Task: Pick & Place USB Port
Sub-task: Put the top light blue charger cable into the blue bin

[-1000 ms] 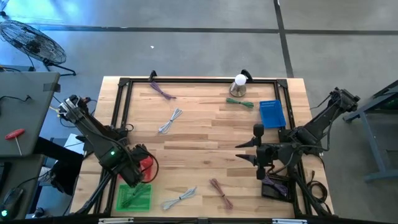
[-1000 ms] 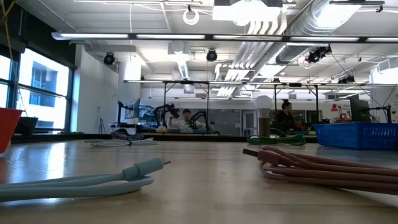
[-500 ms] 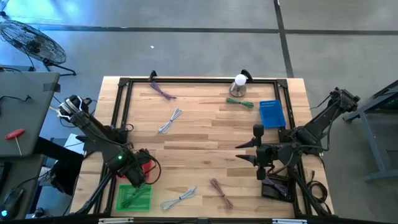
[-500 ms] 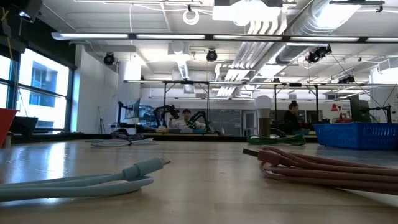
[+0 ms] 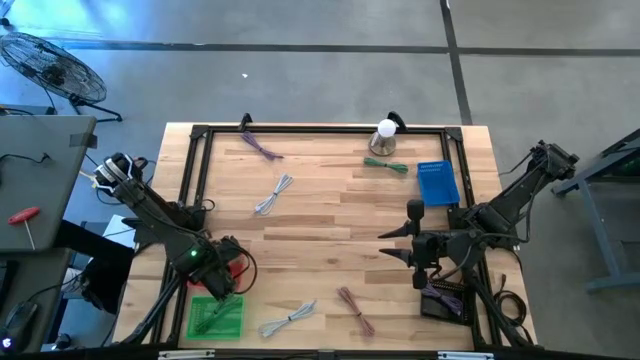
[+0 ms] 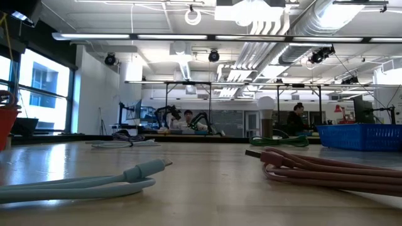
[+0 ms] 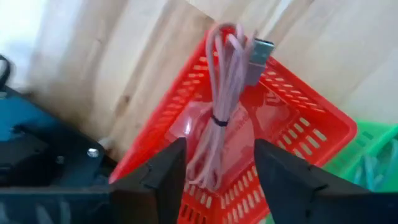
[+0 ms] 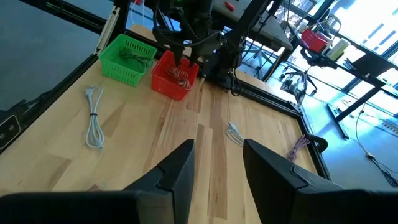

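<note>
My left gripper has let go of the pink cable in the red basket; light, floppy, best held mid-bundle.

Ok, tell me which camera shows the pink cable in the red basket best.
The left wrist view: the pink cable lies bundled in the red basket, below the left gripper's open fingers. The right wrist view shows it small and far off; the high view hides it under the arm.
</note>
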### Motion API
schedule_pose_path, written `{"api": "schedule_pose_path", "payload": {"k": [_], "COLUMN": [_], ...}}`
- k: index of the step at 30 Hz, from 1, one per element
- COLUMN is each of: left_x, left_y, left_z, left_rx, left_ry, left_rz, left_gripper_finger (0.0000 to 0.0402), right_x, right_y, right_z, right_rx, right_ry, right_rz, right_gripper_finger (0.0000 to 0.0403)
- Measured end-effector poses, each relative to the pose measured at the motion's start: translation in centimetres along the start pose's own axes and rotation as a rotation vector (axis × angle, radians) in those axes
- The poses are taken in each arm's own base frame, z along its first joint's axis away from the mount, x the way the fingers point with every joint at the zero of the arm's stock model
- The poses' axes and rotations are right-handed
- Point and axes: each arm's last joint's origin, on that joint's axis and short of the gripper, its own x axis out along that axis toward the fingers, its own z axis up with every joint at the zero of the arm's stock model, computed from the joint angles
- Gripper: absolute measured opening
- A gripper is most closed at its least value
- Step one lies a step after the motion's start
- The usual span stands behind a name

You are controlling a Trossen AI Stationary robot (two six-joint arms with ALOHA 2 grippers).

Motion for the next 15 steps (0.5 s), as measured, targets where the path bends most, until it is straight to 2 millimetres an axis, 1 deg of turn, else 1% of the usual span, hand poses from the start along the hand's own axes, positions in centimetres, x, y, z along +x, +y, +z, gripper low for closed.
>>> {"api": "schedule_pose_path", "payload": {"k": [2, 5, 8, 11, 13, 15], "left_x": [-0.5, -2.1, -4.0, -5.7, -6.7, -7.3], "left_y": [0.1, 0.0, -0.2, -0.1, 0.1, 0.5], "left_z": [0.2, 0.9, 1.7, 2.4, 3.3, 4.2], "left_rx": [0.001, 0.0, 0.064, 0.135, 0.176, 0.224], "left_ry": [-0.049, -0.222, -0.418, -0.593, -0.683, -0.739], "left_rz": [0.017, 0.047, 0.065, 0.126, 0.178, 0.246], "left_gripper_finger": [0.0188, 0.0189, 0.019, 0.019, 0.019, 0.019], "right_x": [0.0, 0.0, 0.0, 0.0, 0.0, 0.0], "right_y": [0.0, 0.0, 0.0, 0.0, 0.0, 0.0], "right_z": [0.0, 0.0, 0.0, 0.0, 0.0, 0.0], "right_rx": [0.0, 0.0, 0.0, 0.0, 0.0, 0.0], "right_ry": [0.0, 0.001, 0.001, 0.001, 0.001, 0.001], "right_rz": [0.0, -0.008, -0.017, -0.017, -0.017, -0.017], "right_gripper_finger": [0.0129, 0.0129, 0.0129, 0.0129, 0.0129, 0.0129]}}
